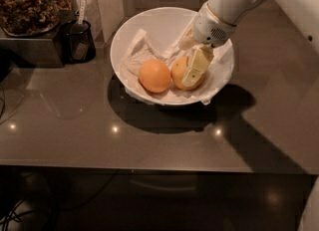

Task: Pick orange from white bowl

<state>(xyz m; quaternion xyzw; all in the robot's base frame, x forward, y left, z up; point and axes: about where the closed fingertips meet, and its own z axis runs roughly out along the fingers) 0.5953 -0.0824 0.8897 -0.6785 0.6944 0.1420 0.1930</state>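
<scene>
The white bowl (149,23) stands on the counter, lined with crumpled white paper. Two round fruits lie in it side by side. The orange (180,74) is the paler, yellow-orange one on the right. The deeper reddish-orange fruit (154,75) lies to its left and touches it. My gripper (193,66) reaches down into the bowl from the upper right. It sits right on the orange's right half and hides part of it. The white arm runs off the top right corner.
A dark tray of brown dried material (27,6) stands at the back left. A small black holder with a utensil (79,38) is next to the bowl's left rim. A pale upright post (107,1) stands behind it. The counter's front edge (149,168) runs below.
</scene>
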